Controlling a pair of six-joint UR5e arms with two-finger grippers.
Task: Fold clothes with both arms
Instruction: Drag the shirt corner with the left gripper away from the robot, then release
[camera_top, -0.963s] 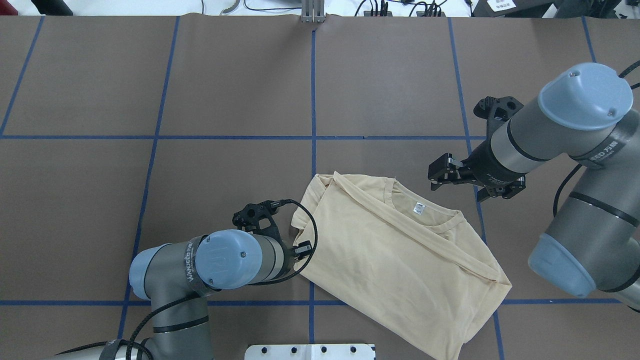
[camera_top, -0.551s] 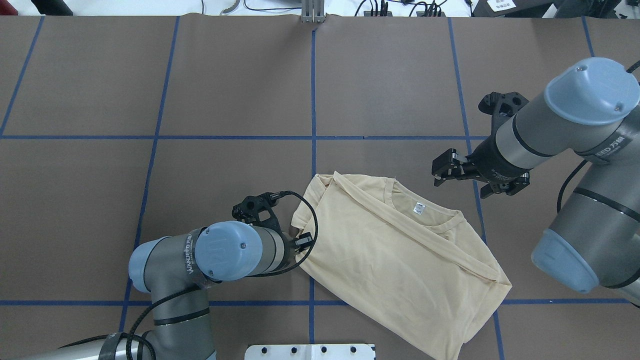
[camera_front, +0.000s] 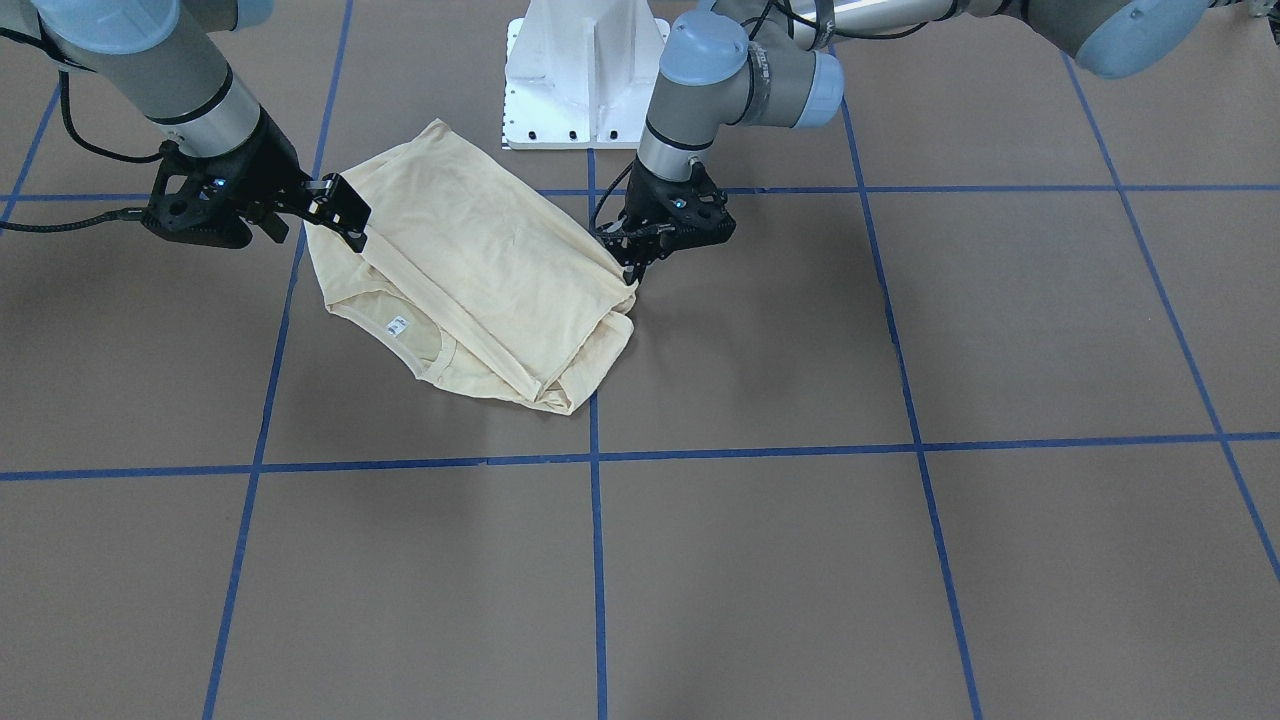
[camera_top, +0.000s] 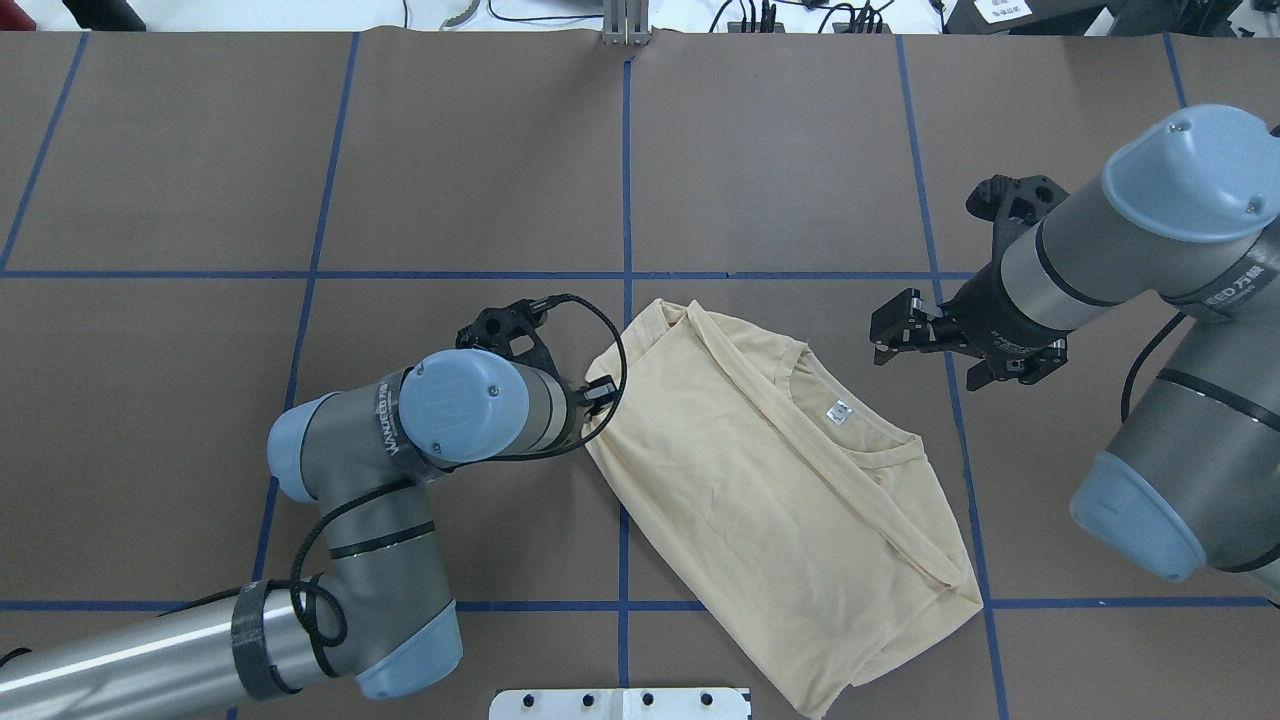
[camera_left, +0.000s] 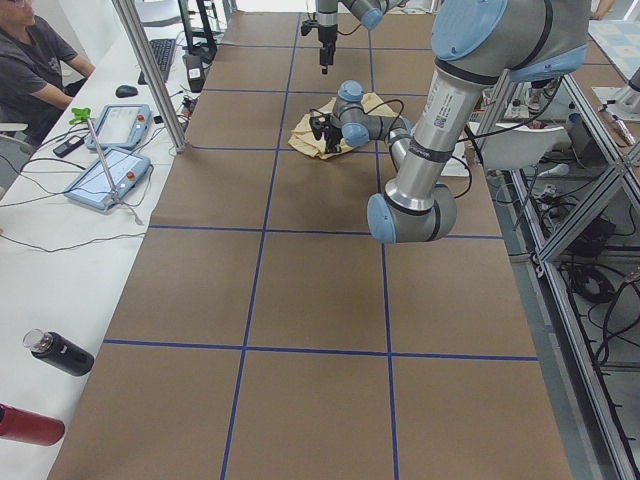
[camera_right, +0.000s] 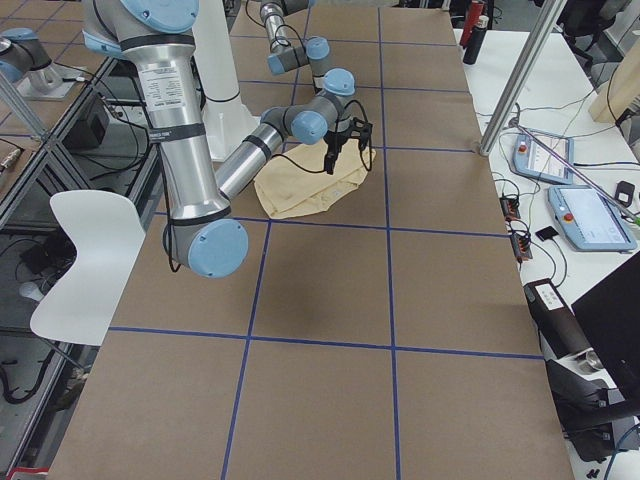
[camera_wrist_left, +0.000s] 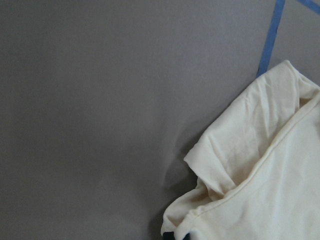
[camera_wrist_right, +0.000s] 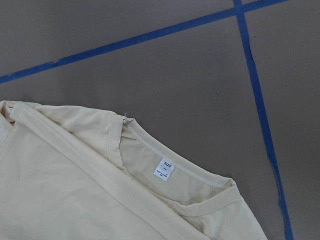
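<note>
Left claw (camera_front: 633, 265) pinches edge of single T-shirt (camera_top: 770, 500); right claw (camera_top: 885, 332) parted, empty, near collar; two claws.

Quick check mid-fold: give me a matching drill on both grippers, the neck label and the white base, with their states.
1 left gripper
2 right gripper
3 neck label
4 white base

A open, off the T-shirt
B at the table edge nearest the robot
C shut on the T-shirt's edge
D inside the collar, face up

Pairs: 1-C, 2-A, 3-D, 4-B
</note>
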